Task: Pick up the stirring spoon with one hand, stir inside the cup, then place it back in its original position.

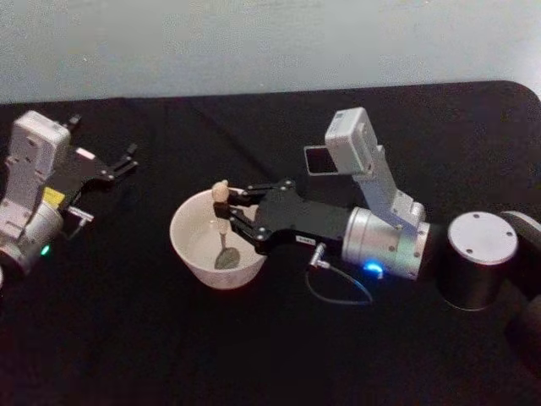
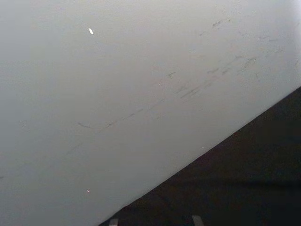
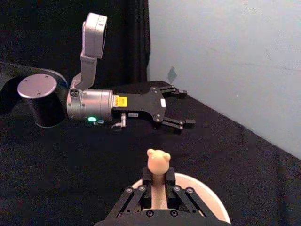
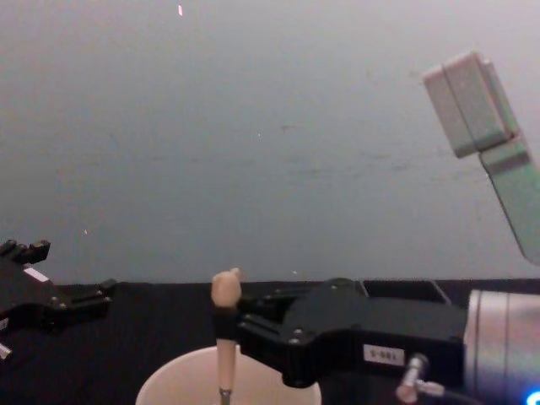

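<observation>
Black table (image 1: 127, 338), pale wall (image 1: 254, 42) behind it.

Right gripper (image 1: 228, 211) comes in from the right, roughly level, with its fingertips over the right side of the cup (image 1: 190, 245). The fingers are pinched narrow on the spoon (image 1: 226, 256), clamped on the beige handle just under the eared knob. The right wrist view shows one pad on each side of the handle.

The spoon stands near upright, tilted slightly. Its knob sticks out above the fingers. The stem drops below them into the cup, and the bowl sits low inside, down by the floor. I can't tell if it touches bottom.

The cup sits directly under the fingertips and extends to their left. The fingers don't touch its rim.

The holder (image 1: 319, 161) is behind the gripper toward the wall, right next to its wrist camera housing, which partly hides it. It's well apart from the cup.

Left gripper (image 3: 184, 108) is parked far to the left of the right one, above the table, with its fingers spread wide and nothing between them.
</observation>
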You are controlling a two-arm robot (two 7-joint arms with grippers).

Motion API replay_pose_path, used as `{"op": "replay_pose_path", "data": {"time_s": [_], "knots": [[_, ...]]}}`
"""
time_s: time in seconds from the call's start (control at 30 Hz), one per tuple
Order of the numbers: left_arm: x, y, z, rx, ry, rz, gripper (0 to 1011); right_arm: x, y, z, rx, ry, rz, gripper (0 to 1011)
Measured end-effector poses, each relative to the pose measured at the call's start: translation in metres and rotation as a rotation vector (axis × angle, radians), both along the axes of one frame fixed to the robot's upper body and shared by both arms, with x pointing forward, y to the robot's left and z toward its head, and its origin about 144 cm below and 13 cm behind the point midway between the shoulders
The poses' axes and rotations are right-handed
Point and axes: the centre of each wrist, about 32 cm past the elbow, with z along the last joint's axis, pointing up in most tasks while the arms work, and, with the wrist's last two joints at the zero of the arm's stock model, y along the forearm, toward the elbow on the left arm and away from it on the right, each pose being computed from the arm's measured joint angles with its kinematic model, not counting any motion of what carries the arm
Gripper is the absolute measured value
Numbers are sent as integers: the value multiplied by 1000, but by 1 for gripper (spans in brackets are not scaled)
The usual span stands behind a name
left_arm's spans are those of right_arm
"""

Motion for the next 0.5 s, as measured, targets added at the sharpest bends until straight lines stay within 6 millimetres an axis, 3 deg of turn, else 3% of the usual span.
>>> {"op": "replay_pose_path", "data": {"time_s": [0.5], "knots": [[0,0,0,0,0,0,1001,14,14,-1,10,-21,6,160]]}}
